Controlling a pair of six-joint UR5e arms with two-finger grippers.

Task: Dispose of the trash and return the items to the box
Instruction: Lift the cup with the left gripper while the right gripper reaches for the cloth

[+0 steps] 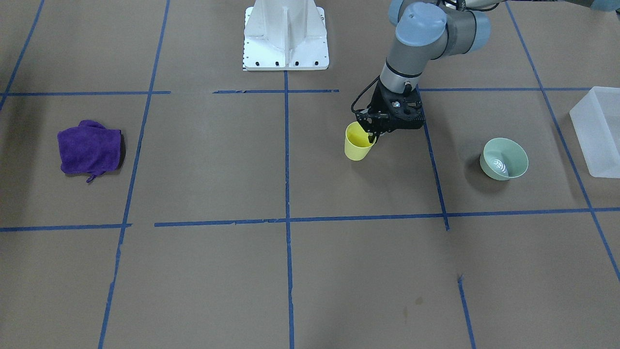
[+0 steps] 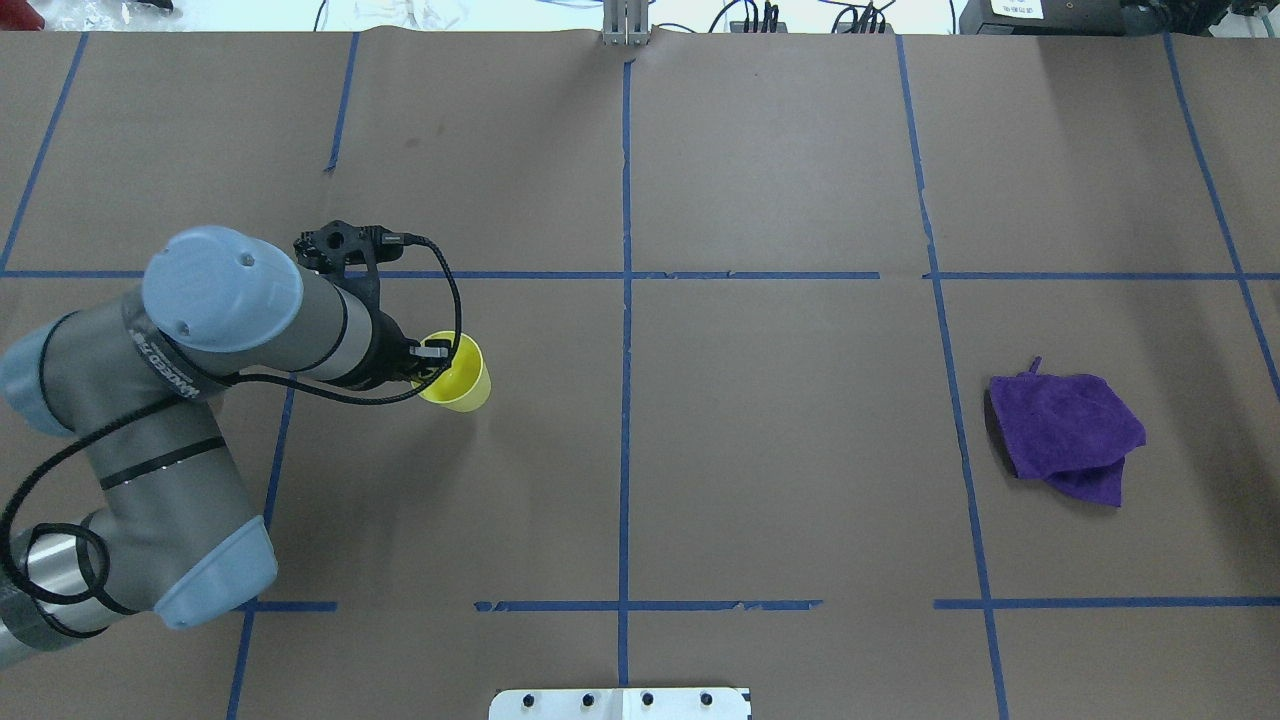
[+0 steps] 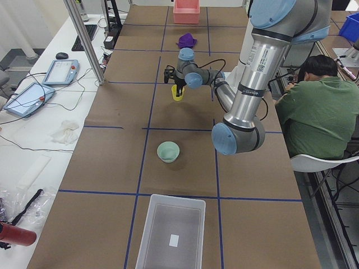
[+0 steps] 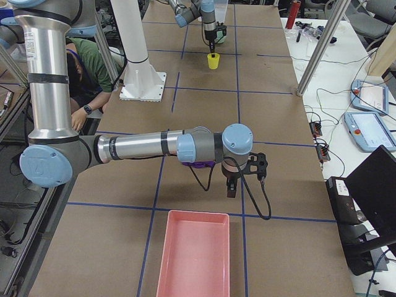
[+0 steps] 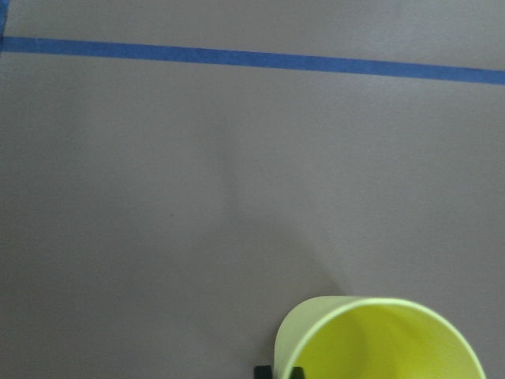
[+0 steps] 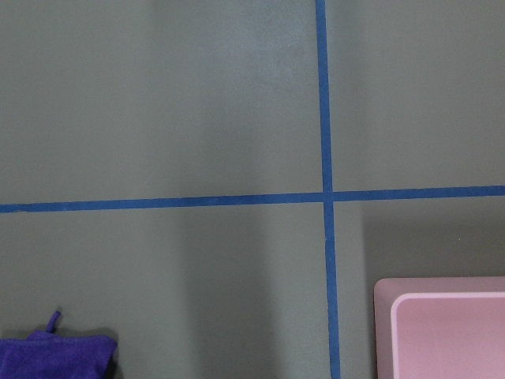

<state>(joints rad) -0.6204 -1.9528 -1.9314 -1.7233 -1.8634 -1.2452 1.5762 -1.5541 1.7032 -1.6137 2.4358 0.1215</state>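
Clock bearings are read off the overhead view, with 12 pointing away from the robot.

- Cup (image 1: pixel 357 145): yellow, upright, mouth up, held just above the table (image 1: pixel 203 281) at about 9 o'clock of table centre.
- Left gripper (image 1: pixel 372 136): over the cup's rim on the side nearest the arm. Jaws narrow, one finger down inside the mouth. The wrist view shows a dark fingertip against the outer wall. It looks like a pinch on the wall.
- Box (image 1: pixel 596 128): frosted white, off past the overhead frame, roughly 9 o'clock of the cup and well apart from it. The cup is not in it. The left side view shows only a small pale patch on its floor.
- Green bowl (image 1: pixel 503 159): sits between the cup and the box, apart from both.
- Purple cloth (image 1: pixel 89 147): crumpled at about 3 o'clock of table centre, with nothing holding it.
- Right gripper (image 4: pixel 230 189): hangs high near the cloth, just short of a pink tray (image 4: pixel 193 260). It shows only in the side view, so cannot tell whether it is open or closed.

Progress, as judged: early. The first item appears gripped but none is boxed. The carry to the box is left to do. The bowl and cloth are possibly also to be sorted, but it is unclear which of them counts as trash.
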